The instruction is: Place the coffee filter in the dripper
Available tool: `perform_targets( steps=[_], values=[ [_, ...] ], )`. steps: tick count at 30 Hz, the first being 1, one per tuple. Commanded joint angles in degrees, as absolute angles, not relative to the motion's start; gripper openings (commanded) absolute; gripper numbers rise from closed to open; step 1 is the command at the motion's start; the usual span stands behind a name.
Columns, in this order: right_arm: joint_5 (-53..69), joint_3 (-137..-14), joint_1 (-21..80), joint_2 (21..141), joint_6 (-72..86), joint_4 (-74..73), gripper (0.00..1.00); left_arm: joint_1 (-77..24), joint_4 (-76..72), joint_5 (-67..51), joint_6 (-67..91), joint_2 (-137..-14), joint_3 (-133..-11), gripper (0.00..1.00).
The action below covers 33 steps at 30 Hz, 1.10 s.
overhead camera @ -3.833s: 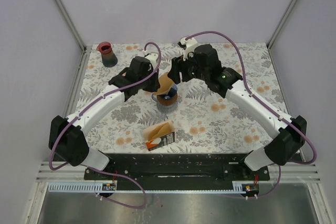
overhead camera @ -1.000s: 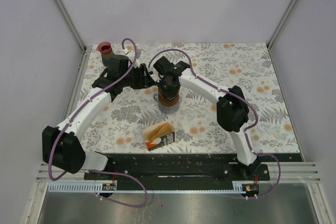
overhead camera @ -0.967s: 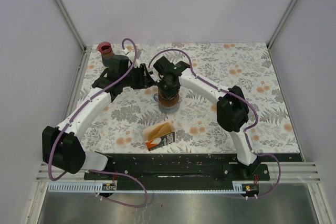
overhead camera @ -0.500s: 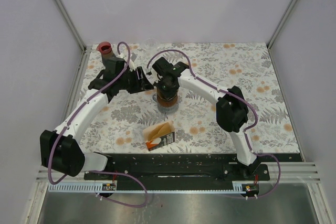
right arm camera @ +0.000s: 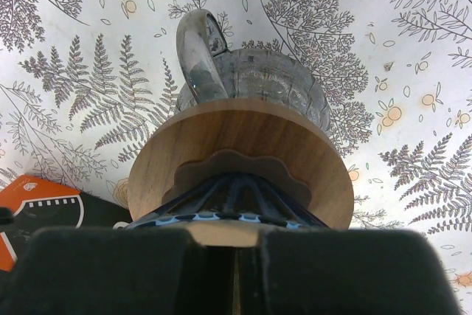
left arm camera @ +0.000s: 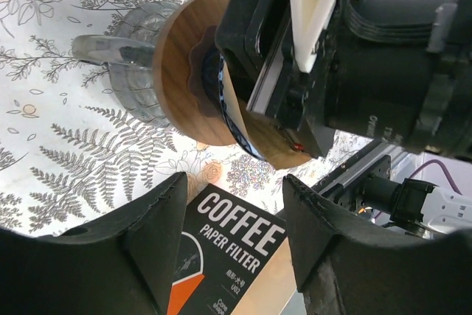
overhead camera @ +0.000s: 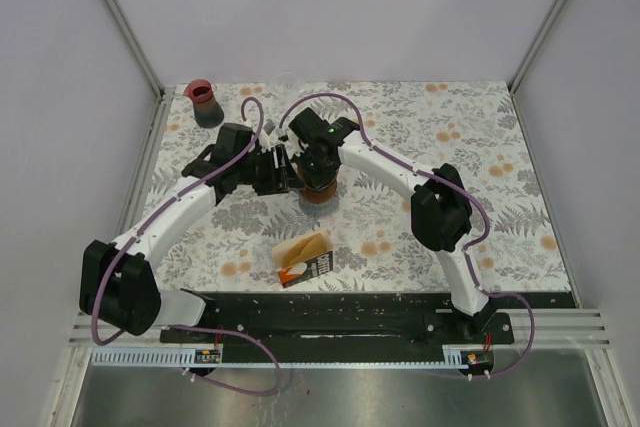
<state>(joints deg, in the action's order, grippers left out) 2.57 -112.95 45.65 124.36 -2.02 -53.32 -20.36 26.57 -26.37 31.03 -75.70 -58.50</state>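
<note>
coffee filter [right arm camera: 221, 232] down in dripper [right arm camera: 243, 142]

right gripper [right arm camera: 234, 245] was closed, pinching the coffee filter, which sat inside the dripper on top of the glass server [right arm camera: 258, 82]. left gripper [left arm camera: 232, 204] stood open just beside the dripper, gripping nothing. filter pack [overhead camera: 305, 259] lay nearer the arm bases.

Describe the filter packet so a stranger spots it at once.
On the flowered table, look near the middle of its front edge. The filter packet lies flat there, nearer than the wooden dripper. It alone is black and orange, with tan papers poking out.
</note>
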Motion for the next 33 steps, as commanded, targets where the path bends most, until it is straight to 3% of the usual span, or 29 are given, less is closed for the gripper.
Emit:
perform_targets(
  steps=[1,10,21,33],
  values=[
    [3.8,-114.5,46.3,124.7,-1.1,-51.8,0.0,-21.3,20.9,-27.6,32.6,-77.3,-59.6,0.57],
    [4.6,-114.3,46.3,122.9,-1.8,-51.4,0.0,-21.1,20.6,-25.5,33.1,-78.7,-59.9,0.47],
    [3.9,-113.5,46.3,122.4,-2.5,-51.2,0.0,-17.9,21.2,-27.5,33.7,-75.1,-61.3,0.47],
    [4.6,-113.4,46.2,122.2,-2.3,-50.9,0.0,-18.9,17.3,-27.2,34.6,-80.7,-60.7,0.45]
  ],
)
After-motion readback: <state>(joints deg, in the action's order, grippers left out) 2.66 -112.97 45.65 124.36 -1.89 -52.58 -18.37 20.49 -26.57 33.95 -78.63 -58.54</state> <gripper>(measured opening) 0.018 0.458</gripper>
